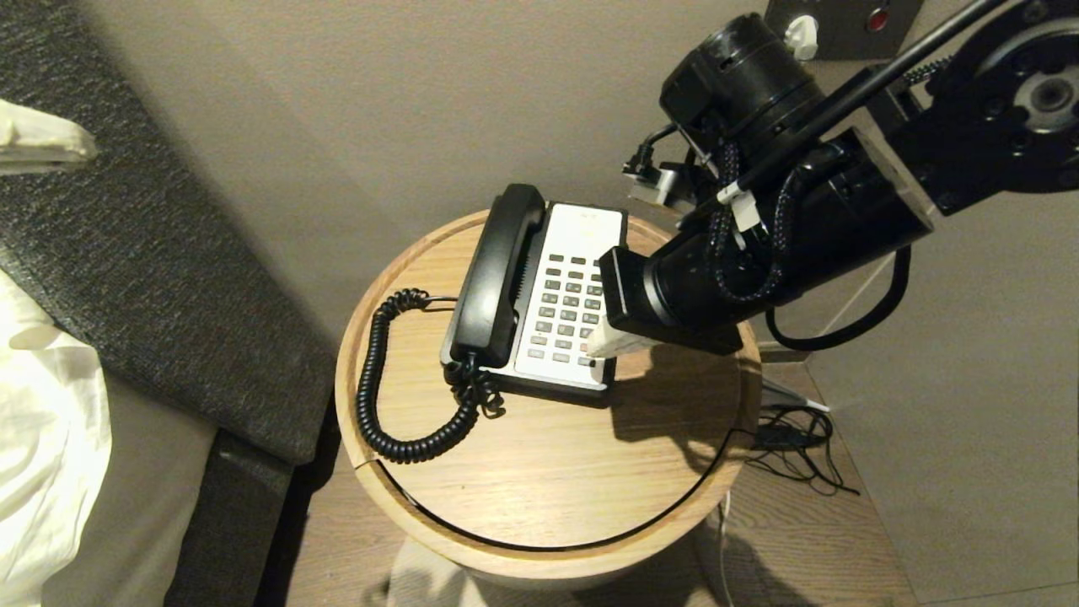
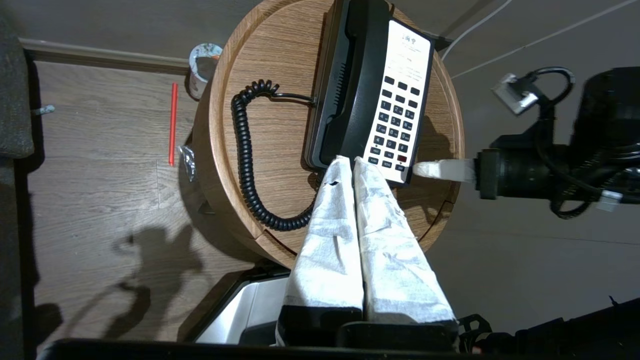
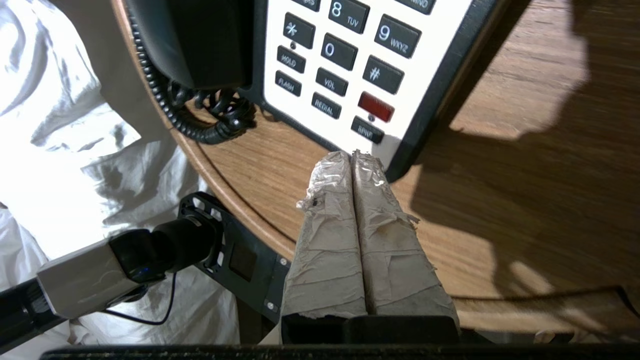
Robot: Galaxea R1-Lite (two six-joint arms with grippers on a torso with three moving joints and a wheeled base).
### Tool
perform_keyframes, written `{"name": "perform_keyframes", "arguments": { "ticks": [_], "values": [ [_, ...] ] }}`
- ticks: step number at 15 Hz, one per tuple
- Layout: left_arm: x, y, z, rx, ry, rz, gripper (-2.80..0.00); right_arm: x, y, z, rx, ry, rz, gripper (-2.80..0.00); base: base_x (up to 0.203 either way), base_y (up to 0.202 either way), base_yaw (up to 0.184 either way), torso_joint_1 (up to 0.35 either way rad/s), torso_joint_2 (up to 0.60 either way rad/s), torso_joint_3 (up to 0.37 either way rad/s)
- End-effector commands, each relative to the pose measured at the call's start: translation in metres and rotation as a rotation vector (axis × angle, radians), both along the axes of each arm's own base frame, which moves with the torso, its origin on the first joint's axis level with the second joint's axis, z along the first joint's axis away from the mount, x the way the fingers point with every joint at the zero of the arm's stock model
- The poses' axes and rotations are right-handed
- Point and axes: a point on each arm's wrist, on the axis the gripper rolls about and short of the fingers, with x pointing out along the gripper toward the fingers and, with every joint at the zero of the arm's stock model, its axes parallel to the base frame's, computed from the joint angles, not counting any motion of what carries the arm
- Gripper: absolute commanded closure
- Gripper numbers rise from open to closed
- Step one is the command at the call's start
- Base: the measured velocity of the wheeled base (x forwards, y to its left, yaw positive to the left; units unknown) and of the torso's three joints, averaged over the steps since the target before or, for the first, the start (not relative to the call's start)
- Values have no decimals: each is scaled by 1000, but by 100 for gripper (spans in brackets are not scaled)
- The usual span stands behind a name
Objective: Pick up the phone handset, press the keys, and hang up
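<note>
The phone handset (image 1: 497, 278) (image 2: 350, 85) lies in its cradle on the left side of the black-and-white phone base (image 1: 582, 228), on a round wooden table (image 1: 539, 472). Its coiled cord (image 1: 371, 379) loops over the tabletop. My right gripper (image 1: 594, 346) (image 3: 352, 157) is shut and empty; its taped tips hover at the lower right corner of the keys (image 1: 569, 312) (image 3: 345, 50), by the bottom row. The left wrist view shows my left gripper (image 2: 350, 162) shut on nothing, above the table's near edge and pointing at the base's near end. The left gripper's tip shows at the left edge of the head view.
A grey padded headboard (image 1: 126, 211) and white bedding (image 1: 42, 421) lie left of the table. Cables (image 1: 792, 438) trail on the floor at its right. On the floor beyond the table, a red straw (image 2: 172, 125) and a cup (image 2: 202, 65) show.
</note>
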Motion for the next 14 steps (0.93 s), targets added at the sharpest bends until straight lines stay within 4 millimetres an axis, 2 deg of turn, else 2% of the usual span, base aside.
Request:
{"name": "perform_keyframes", "arguments": {
  "ticks": [1, 4, 7, 10, 12, 14],
  "values": [
    [0, 0, 0, -1, 5, 3, 0, -4, -4, 6, 13, -10, -4, 0, 0, 0, 0, 0, 0, 0],
    [-3, 2, -1, -1, 5, 2, 0, -4, -4, 6, 14, -7, -6, 0, 0, 0, 0, 0, 0, 0],
    [-13, 9, -7, -1, 6, 16, 0, -24, -24, 31, 69, -43, -24, 0, 0, 0, 0, 0, 0, 0],
    [-27, 21, -18, 2, 5, 81, 0, -53, -63, 61, 130, -108, -63, 0, 0, 0, 0, 0, 0, 0],
    [-42, 32, -27, -3, -6, 144, 0, -75, -98, 76, 169, -158, -116, 0, 0, 0, 0, 0, 0, 0],
    [-60, 41, -32, -19, -39, 222, 0, -100, -135, 82, 194, -199, -185, 0, 0, 0, 0, 0, 0, 0]
  ]
}}
